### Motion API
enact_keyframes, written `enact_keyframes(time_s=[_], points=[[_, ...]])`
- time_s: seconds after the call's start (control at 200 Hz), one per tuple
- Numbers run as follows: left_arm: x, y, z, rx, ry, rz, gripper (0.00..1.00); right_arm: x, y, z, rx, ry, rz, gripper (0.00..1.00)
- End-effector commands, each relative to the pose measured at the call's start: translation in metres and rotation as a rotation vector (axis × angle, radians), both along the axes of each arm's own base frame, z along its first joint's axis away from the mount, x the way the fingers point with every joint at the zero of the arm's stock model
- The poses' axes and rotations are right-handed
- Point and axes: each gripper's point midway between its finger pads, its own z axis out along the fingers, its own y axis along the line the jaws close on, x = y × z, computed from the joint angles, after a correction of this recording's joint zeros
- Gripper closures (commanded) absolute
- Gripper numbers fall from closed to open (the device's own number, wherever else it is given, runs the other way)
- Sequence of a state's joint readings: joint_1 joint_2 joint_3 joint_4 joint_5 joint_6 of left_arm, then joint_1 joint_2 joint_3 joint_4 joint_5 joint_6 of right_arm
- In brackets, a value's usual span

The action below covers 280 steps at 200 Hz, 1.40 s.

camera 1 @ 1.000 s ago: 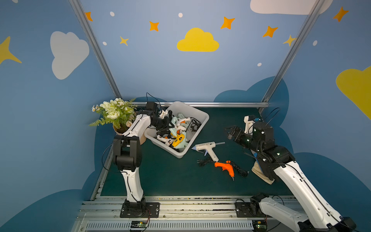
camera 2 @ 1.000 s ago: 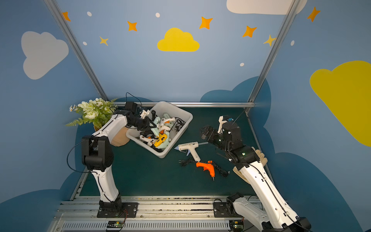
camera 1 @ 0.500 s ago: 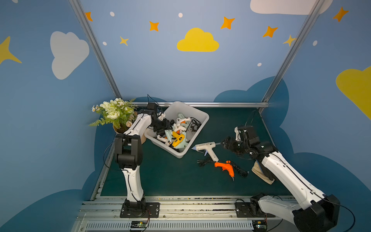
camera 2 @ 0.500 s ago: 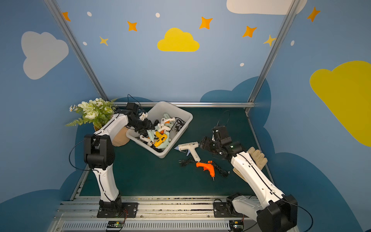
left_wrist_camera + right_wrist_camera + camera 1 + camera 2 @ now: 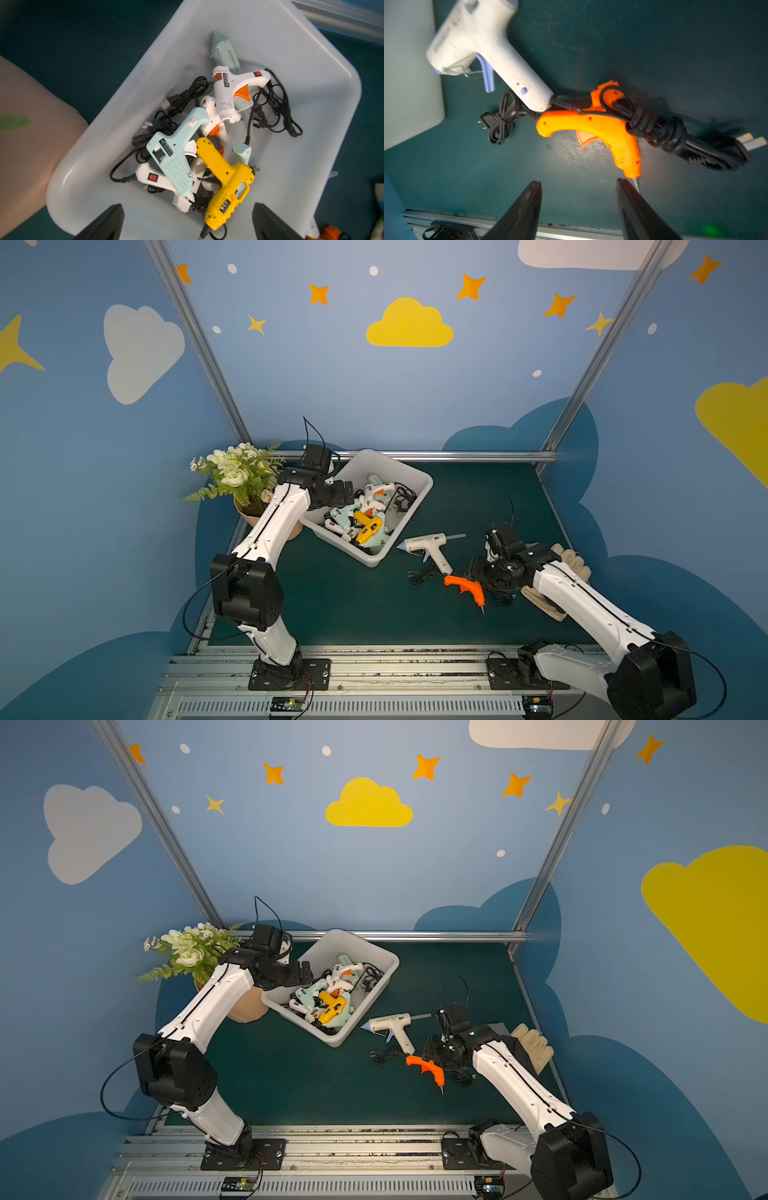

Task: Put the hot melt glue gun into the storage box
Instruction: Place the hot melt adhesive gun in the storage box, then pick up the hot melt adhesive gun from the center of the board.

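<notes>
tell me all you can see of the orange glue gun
The orange plastic hot melt glue gun lies on its side on the dark green mat, outside the white storage box. Curved grip, orange trigger, silver nozzle. Its black cord sits bundled against its rear. The jaws of the right gripper stand apart near the nozzle, not holding it.

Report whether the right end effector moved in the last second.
Yes: in a top view the right end effector came forward toward the orange glue gun.

Robot lab booth — cloud-painted walls (image 5: 374, 398), rail-mounted arms (image 5: 270, 526)
</notes>
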<state>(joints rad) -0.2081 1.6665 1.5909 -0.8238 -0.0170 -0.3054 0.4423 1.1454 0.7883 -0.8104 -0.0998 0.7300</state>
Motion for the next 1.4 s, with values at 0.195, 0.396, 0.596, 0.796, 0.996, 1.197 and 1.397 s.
enact_keyframes(time_s=[0.195, 0.396, 0.596, 0.796, 0.996, 1.197, 1.397], points=[[-0.034, -0.040, 0.030, -0.144, -0.158, -0.046, 0.00, -0.035, -0.023, -0.023, -0.057, 0.082, -0.065, 0.36], [-0.055, -0.051, 0.053, -0.277, -0.257, -0.075, 0.00, -0.032, -0.042, -0.035, -0.143, 0.081, -0.103, 0.34], [-0.065, -0.049, 0.064, -0.309, -0.309, -0.071, 0.00, -0.024, -0.042, -0.043, -0.140, 0.115, -0.089, 0.33], [-0.063, -0.050, 0.060, -0.310, -0.309, -0.070, 0.00, -0.017, -0.023, -0.051, -0.059, 0.214, 0.015, 0.35], [-0.061, -0.052, 0.059, -0.317, -0.305, -0.071, 0.00, -0.006, -0.015, -0.073, -0.061, 0.295, 0.060, 0.41], [-0.061, -0.050, 0.060, -0.312, -0.312, -0.064, 0.00, -0.005, -0.004, -0.089, -0.066, 0.346, 0.097, 0.47], [-0.060, -0.049, 0.059, -0.312, -0.308, -0.059, 0.00, -0.014, 0.004, -0.087, -0.116, 0.368, 0.136, 0.74]])
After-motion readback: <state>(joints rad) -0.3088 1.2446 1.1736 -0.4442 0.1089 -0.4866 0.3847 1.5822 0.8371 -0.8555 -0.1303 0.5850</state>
